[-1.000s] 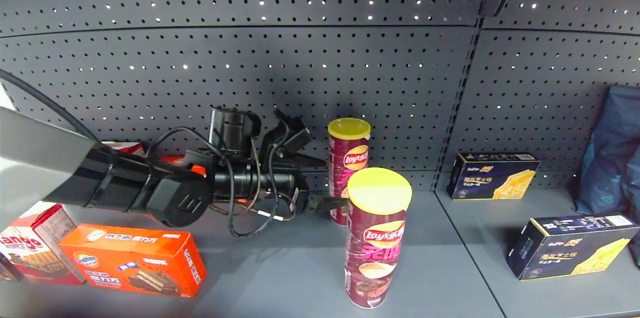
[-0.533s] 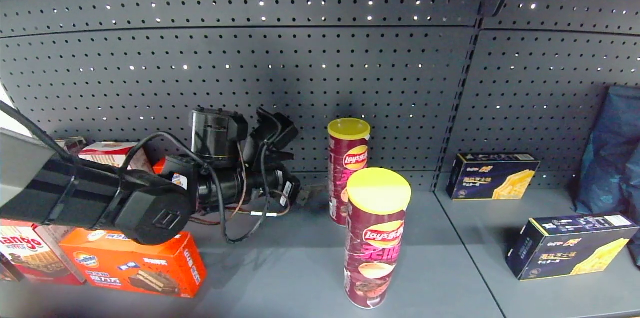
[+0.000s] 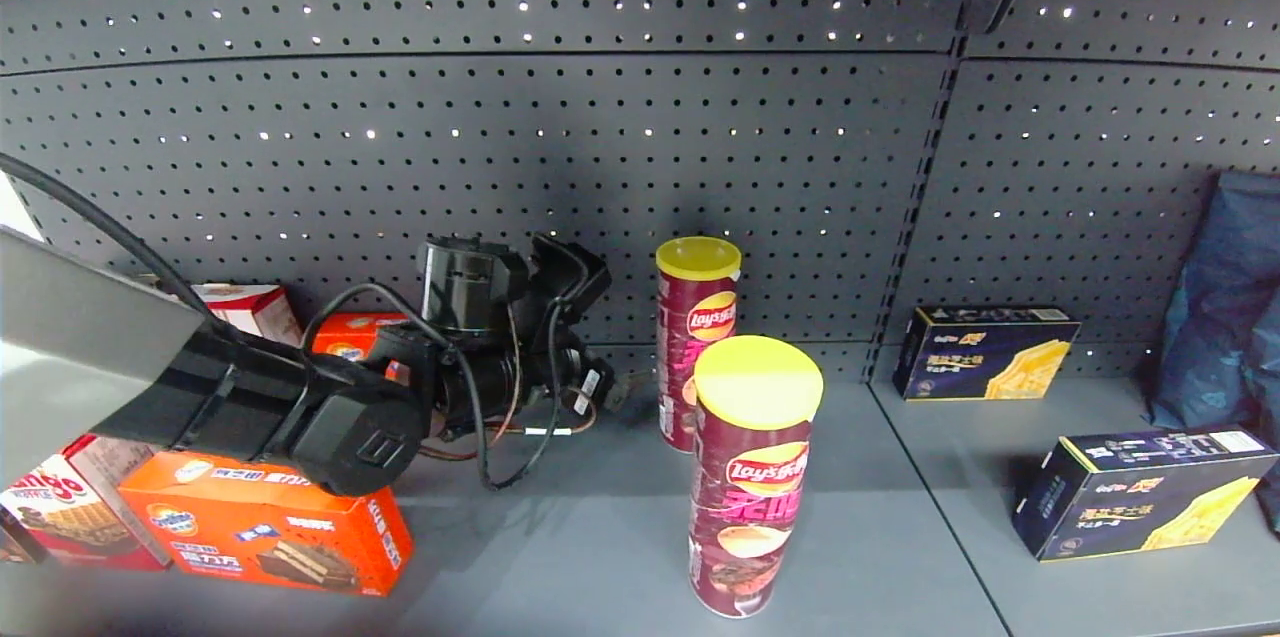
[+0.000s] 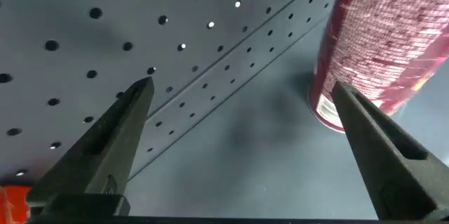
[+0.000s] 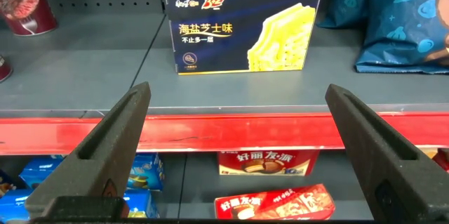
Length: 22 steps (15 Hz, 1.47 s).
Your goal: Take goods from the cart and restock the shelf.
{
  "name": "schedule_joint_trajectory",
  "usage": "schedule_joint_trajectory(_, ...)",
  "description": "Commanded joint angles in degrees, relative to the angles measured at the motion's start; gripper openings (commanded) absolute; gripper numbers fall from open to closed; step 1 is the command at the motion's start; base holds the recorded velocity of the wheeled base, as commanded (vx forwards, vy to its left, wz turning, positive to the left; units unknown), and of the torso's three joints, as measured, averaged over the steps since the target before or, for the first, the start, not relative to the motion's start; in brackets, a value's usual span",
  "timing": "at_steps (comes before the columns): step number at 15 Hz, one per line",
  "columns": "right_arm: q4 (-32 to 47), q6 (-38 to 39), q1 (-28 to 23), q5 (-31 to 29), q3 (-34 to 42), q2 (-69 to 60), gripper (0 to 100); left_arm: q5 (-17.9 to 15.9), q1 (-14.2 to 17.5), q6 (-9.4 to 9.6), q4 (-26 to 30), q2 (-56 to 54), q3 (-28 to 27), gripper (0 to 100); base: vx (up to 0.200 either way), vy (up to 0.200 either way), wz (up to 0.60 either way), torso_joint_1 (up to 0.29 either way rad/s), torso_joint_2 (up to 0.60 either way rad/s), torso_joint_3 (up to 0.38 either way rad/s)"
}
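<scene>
Two maroon chip cans with yellow lids stand upright on the grey shelf (image 3: pixel 590 527). The rear can (image 3: pixel 697 337) is near the pegboard and the front can (image 3: pixel 755 477) is closer to me. My left gripper (image 3: pixel 612 385) is low over the shelf just left of the rear can, apart from it. In the left wrist view the left gripper (image 4: pixel 242 87) is open and holds nothing, with the rear can (image 4: pixel 379 48) off to one side. My right gripper (image 5: pixel 236 89) is open and holds nothing, in front of the shelf's red edge strip (image 5: pixel 231 131).
Orange boxes (image 3: pixel 265 522) and a wafer box (image 3: pixel 60 507) lie at the left under my left arm. Navy cracker boxes (image 3: pixel 985 352) (image 3: pixel 1150 492) and blue bags (image 3: pixel 1225 307) fill the right bay. Bare shelf lies between the cans and the orange box. A lower shelf holds more goods (image 5: pixel 270 161).
My left gripper was at the rear can a second ago; it has come off it and drawn back to the left. Both cans stand where they were.
</scene>
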Motion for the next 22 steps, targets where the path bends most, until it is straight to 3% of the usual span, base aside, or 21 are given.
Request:
schedule_joint_trajectory(1, -0.02, 0.0, 0.01, 0.03, 0.0, 0.07, 100, 0.09, -0.17, 0.02, -0.21, 1.92, -0.54, 100, 0.0, 0.0, 0.0, 0.0, 0.0, 0.0)
schedule_joint_trajectory(11, -0.02, 0.0, 0.01, 0.03, 0.0, 0.07, 100, 0.18, -1.84, 0.02, -0.3, 4.91, -3.09, 100, 0.0, 0.0, 0.0, 0.0, 0.0, 0.0)
schedule_joint_trajectory(18, -0.02, 0.0, 0.01, -0.06, 0.0, 0.07, 100, 0.8, -1.05, 0.19, -2.14, 0.87, -2.48, 100, 0.0, 0.0, 0.0, 0.0, 0.0, 0.0)
schedule_joint_trajectory(20, -0.02, 0.0, 0.01, -0.06, 0.0, 0.07, 100, 1.15, -0.26, 0.28, -1.79, -7.04, 1.57, 100, 0.0, 0.0, 0.0, 0.0, 0.0, 0.0)
schedule_joint_trajectory(22, -0.02, 0.0, 0.01, -0.06, 0.0, 0.07, 100, 1.76, -0.26, 0.19, -1.18, -16.45, 9.92, 100, 0.0, 0.0, 0.0, 0.0, 0.0, 0.0)
